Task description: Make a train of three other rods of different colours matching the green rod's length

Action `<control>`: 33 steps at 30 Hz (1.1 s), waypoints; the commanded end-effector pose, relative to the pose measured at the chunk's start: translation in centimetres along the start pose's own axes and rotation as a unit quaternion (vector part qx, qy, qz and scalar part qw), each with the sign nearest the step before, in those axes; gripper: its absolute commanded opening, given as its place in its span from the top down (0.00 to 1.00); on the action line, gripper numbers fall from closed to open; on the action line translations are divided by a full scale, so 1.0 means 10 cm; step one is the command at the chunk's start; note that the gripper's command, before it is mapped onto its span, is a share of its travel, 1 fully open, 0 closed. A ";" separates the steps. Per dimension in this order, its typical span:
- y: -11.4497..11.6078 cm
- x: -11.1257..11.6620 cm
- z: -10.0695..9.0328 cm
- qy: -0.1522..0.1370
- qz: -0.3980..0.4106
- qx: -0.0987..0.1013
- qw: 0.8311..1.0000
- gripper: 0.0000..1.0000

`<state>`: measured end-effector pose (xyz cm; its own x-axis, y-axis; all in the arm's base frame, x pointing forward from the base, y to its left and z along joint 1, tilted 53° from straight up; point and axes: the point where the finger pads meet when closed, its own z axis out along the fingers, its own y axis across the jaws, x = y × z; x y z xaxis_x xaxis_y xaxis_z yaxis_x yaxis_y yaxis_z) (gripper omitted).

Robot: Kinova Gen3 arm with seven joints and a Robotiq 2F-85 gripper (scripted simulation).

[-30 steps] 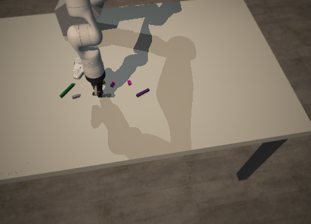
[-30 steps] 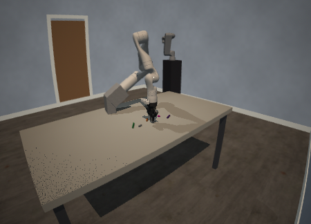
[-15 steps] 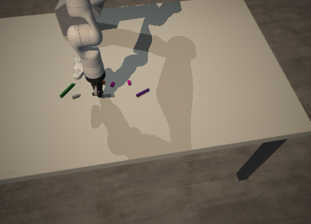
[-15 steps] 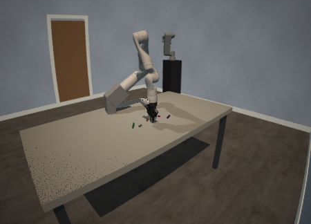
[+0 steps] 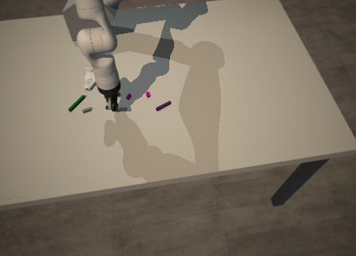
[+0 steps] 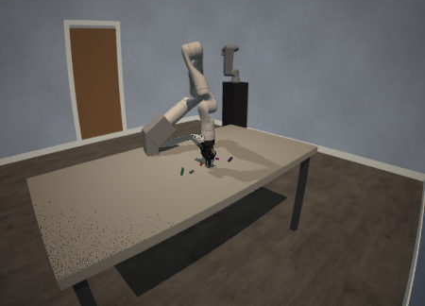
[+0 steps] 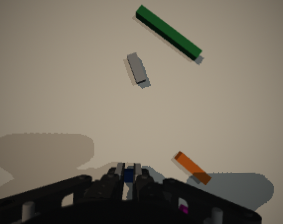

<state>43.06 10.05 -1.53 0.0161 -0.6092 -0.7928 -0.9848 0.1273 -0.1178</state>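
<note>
My gripper (image 7: 128, 173) is shut on a small blue rod (image 7: 128, 174), low over the table; in the top view the gripper (image 5: 111, 106) stands between the grey rod and the magenta rods. The green rod (image 7: 168, 32) lies at an angle ahead in the wrist view and at the left in the top view (image 5: 77, 103). The grey rod (image 7: 137, 68) (image 5: 87, 110) lies just beside it, apart from it. An orange rod (image 7: 192, 167) lies close by the fingers on the right. Two magenta rods (image 5: 128, 96) (image 5: 148, 94) and a purple rod (image 5: 163, 106) lie further right.
A white object is fixed to the arm's wrist, beside the gripper. The arm's grey base block (image 6: 155, 135) stands at the table's back edge. The rods (image 6: 191, 171) show small in the exterior view.
</note>
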 end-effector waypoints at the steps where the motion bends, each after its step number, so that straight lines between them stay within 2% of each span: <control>1: -0.03 0.01 0.00 0.001 0.007 0.003 1.000 0.95; 33: -0.03 0.01 0.12 0.001 0.007 0.003 1.000 0.95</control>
<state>43.31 10.73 -2.14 0.0174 -0.6125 -0.7903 -0.9845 0.1273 -0.1203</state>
